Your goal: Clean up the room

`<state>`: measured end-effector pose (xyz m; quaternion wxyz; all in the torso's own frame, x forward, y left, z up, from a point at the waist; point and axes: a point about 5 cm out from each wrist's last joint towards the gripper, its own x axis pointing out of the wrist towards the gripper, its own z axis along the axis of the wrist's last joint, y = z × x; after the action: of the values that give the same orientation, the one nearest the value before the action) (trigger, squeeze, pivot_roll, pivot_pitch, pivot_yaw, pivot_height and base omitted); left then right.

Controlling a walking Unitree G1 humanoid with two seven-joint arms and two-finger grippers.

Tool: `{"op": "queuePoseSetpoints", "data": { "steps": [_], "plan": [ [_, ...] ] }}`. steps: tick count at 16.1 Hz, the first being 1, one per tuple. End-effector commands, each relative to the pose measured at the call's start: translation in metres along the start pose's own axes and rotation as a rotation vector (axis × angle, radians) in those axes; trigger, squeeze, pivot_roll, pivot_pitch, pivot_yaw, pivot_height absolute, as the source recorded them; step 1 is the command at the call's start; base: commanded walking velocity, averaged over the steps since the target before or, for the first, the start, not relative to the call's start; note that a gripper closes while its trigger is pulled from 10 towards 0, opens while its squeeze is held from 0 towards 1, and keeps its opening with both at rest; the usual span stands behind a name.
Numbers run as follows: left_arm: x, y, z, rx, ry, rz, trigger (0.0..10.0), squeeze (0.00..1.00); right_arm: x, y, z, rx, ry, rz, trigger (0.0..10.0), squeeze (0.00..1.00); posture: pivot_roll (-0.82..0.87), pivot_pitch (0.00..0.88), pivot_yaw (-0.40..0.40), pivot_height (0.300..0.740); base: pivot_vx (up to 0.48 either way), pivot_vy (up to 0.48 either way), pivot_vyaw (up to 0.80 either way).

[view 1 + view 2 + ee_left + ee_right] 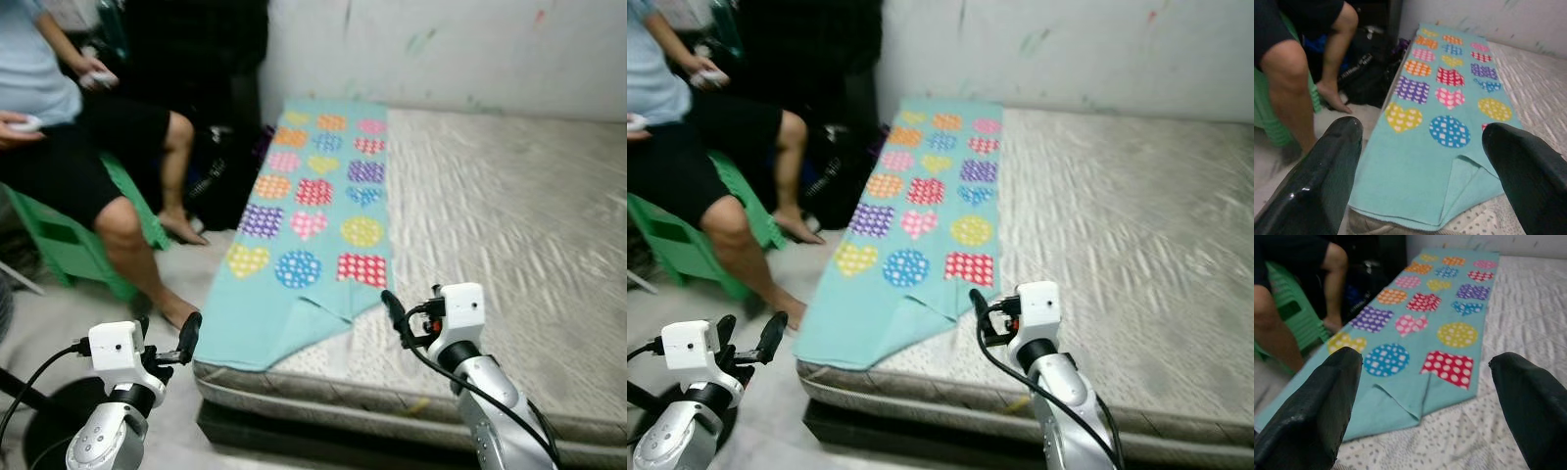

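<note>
A turquoise blanket (313, 220) printed with polka-dotted hearts, circles and squares lies lengthwise along the left edge of a bare mattress (509, 225), running from the wall toward the robot. Its near end hangs a little over the mattress's front corner, and near that end one corner is folded over, leaving a raised flap beside the red dotted square. The mattress has a pale quilted surface and sits on a low dark base, its far side against a scuffed white wall (441, 49).

The right tool (1425, 396) hovers above the near edge of the mattress, just beside the blanket's folded corner, its two black fingers spread wide with nothing between them. The left tool (1420, 166) is held off the mattress's front left corner, over the floor, pointing at the blanket's near end; its fingers are likewise spread apart and hold nothing.

To the left of the bed a person (69, 137) in dark shorts and a light blue shirt sits on a green plastic stool (73, 245), bare feet on the floor, with a small white object in each hand. A black bag (220, 176) rests on the floor between the person's legs and the bed.
</note>
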<state>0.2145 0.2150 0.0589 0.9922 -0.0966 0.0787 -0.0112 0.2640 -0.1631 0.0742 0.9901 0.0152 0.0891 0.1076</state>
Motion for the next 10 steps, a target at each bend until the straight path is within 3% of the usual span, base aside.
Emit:
{"op": "queuePoseSetpoints", "data": {
  "steps": [1,9,10],
  "plan": [
    [-0.0002,0.0012,0.0029,0.004,-0.007,0.001,10.0,0.00,-0.0006,-0.0033,0.0030,-0.002,-0.005,-0.008,10.0,0.00,-0.08,0.000,0.030,0.740,0.000,0.000,0.63],
    [-0.0002,0.0012,0.0029,0.004,-0.007,0.001,10.0,0.00,-0.0006,-0.0033,0.0030,-0.002,-0.005,-0.008,10.0,0.00,-0.08,0.000,0.030,0.740,0.000,0.000,0.63],
    [-0.0002,0.0013,0.0030,0.001,-0.004,0.003,10.0,0.00,-0.0008,-0.0031,0.0029,0.000,-0.002,-0.008,10.0,0.00,-0.08,0.000,0.030,0.740,0.000,0.000,0.00]
  ]
}}
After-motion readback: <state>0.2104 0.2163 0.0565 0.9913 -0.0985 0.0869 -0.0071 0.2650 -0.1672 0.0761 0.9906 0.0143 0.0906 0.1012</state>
